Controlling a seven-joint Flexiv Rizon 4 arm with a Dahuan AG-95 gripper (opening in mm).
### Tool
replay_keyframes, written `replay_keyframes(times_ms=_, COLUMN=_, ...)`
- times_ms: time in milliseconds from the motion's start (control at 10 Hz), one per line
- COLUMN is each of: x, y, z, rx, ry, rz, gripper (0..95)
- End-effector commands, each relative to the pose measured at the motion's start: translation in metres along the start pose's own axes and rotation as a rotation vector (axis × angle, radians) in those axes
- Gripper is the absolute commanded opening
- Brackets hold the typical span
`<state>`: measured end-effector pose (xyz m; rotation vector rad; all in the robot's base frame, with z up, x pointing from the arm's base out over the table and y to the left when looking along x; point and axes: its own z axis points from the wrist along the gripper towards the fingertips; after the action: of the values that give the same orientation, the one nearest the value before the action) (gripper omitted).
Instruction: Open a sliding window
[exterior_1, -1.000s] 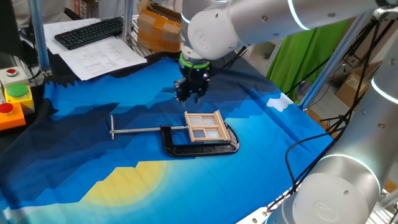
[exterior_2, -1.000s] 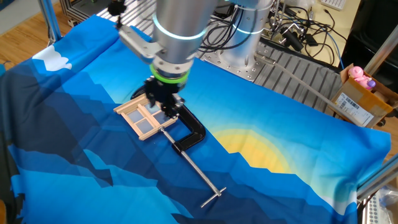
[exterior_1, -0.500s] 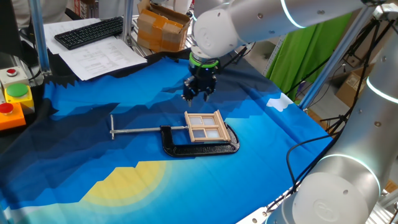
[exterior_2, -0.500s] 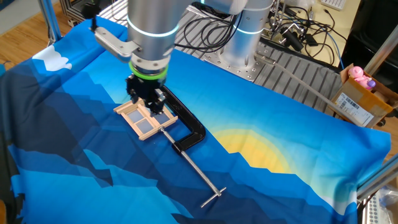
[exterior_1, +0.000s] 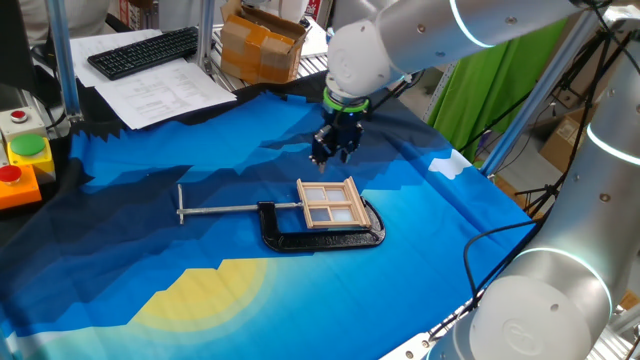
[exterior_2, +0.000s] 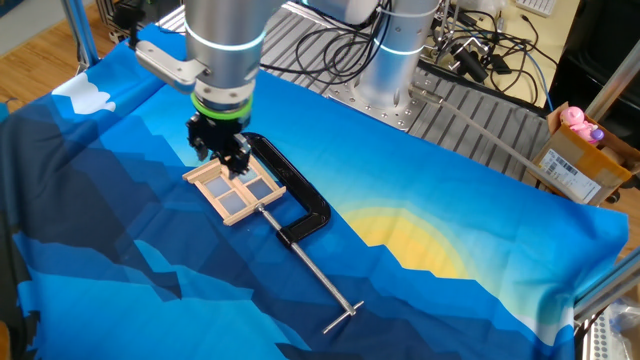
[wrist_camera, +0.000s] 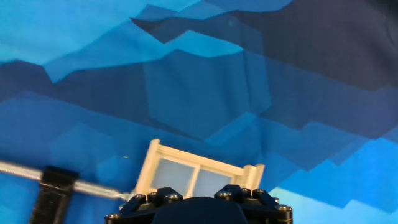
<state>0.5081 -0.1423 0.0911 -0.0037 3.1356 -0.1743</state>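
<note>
The sliding window (exterior_1: 330, 203) is a small tan wooden frame with pale-blue panes, lying flat on the blue cloth and held in a black C-clamp (exterior_1: 322, 238). It also shows in the other fixed view (exterior_2: 232, 188) and at the bottom of the hand view (wrist_camera: 193, 173). My gripper (exterior_1: 334, 152) hovers just behind the window's far edge, above the cloth and not touching it. It also shows in the other fixed view (exterior_2: 220, 152). In the hand view only the tips (wrist_camera: 202, 196) show, standing apart with nothing between them.
The clamp's long screw bar (exterior_1: 225, 209) runs left from the window. Boxes with red and green buttons (exterior_1: 22, 160), a keyboard (exterior_1: 145, 50), papers and a cardboard box (exterior_1: 262, 45) sit at the back left. Cables and a metal grid (exterior_2: 470, 90) lie beyond the cloth.
My gripper has moved along the window's far side, to the right in one fixed view and to the left in the other. The window and clamp have not moved.
</note>
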Motion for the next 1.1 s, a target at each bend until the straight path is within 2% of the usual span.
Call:
replay_keyframes(times_ms=100, x=0.004, y=-0.012, z=0.007, rx=0.005, ry=0.001, rz=0.049, gripper=57.0)
replay_keyframes(times_ms=300, x=0.008, y=-0.021, z=0.013, rx=-0.003, ry=-0.005, rz=0.084, gripper=57.0)
replay_keyframes(times_ms=500, x=0.008, y=-0.022, z=0.015, rx=-0.003, ry=-0.005, rz=0.101, gripper=57.0)
replay_keyframes(times_ms=900, x=0.010, y=-0.023, z=0.031, rx=0.003, ry=-0.014, rz=0.107, gripper=57.0)
replay_keyframes(times_ms=1000, x=0.011, y=-0.023, z=0.035, rx=0.004, ry=-0.017, rz=0.102, gripper=76.0)
replay_keyframes(times_ms=1100, x=0.011, y=-0.023, z=0.038, rx=0.002, ry=-0.019, rz=0.104, gripper=76.0)
